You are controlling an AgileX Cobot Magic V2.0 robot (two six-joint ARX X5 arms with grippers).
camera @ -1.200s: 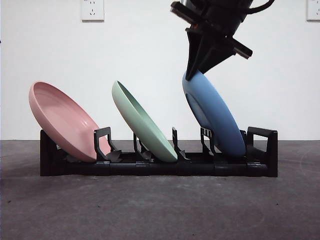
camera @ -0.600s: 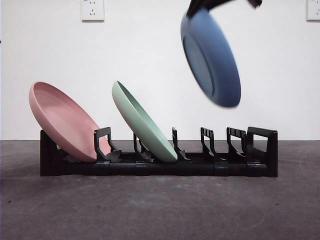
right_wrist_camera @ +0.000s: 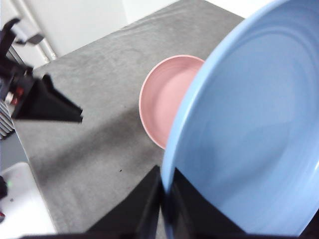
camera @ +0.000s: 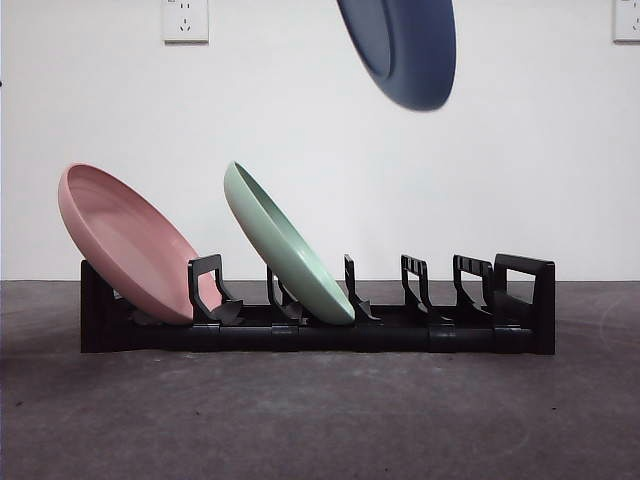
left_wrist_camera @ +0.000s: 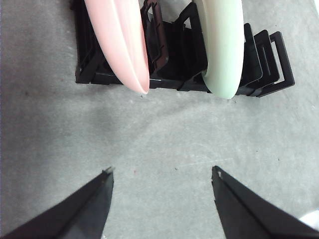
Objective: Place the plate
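Observation:
A blue plate [camera: 405, 50] hangs high above the right half of the black rack [camera: 520, 300], only its lower part in the front view. My right gripper [right_wrist_camera: 164, 199] is shut on the blue plate's [right_wrist_camera: 249, 124] rim; it is out of the front view. A pink plate [camera: 125, 245] leans in the rack's left slot and a green plate [camera: 285, 245] in the second. My left gripper [left_wrist_camera: 159, 174] is open and empty over the table, in front of the rack [left_wrist_camera: 172, 55] with the pink plate [left_wrist_camera: 119, 40] and green plate [left_wrist_camera: 222, 45].
The rack's right slots [camera: 450, 290] stand empty. The right wrist view shows the pink plate [right_wrist_camera: 167, 97] below and the other arm's black gripper [right_wrist_camera: 42, 97] over the grey table [camera: 320, 420]. Two wall sockets [camera: 185, 18] are on the white wall.
The blue plate has been lifted out of the rack's right slot and carried up and slightly left. The gripper holding it has left the front view's top edge.

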